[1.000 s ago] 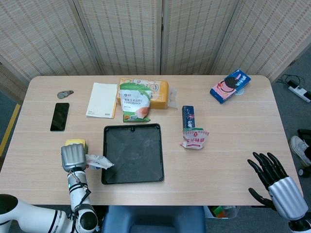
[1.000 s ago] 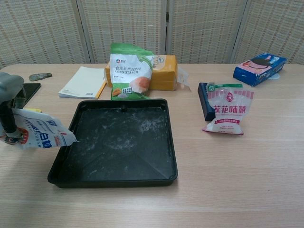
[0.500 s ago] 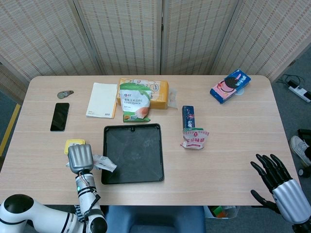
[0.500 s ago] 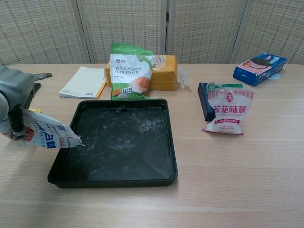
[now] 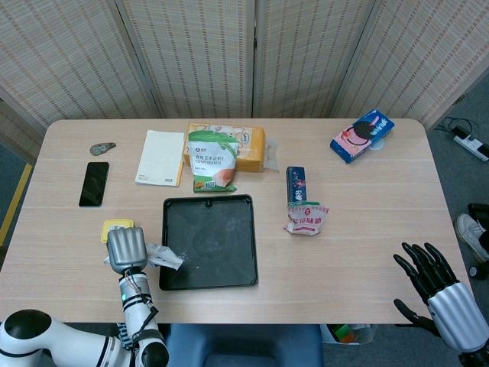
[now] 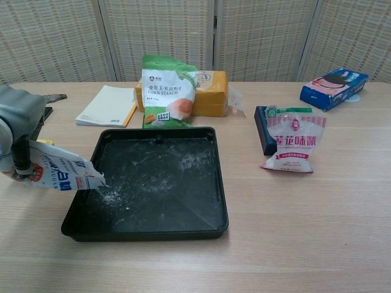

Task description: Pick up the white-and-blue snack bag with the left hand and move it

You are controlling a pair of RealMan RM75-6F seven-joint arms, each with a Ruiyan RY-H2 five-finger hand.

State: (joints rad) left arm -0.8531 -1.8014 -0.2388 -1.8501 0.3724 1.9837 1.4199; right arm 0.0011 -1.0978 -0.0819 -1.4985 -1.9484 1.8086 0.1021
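- Light wood-grain counter: carries all items listed below.
- Black square shallow tray, near front centre; white powder dusts its floor, densest at its left edge.
- Green-and-white corn starch pouch stands just behind the tray, leaning on an orange rectangular block.
- White notepad lies left of the pouch; black phone further left.
- Blue cookie box at far right corner.
- Pink-and-white MSG packet right of the tray, overlapping a dark blue slim box.
- Left hand, grey: fingers closed around the white-and-blue snack bag, held above the counter, tilted, its open corner over the tray's left rim.
- Right hand, black fingers spread wide, holding nothing, off the counter's right front corner.
- Yellow flat item just behind the left hand.
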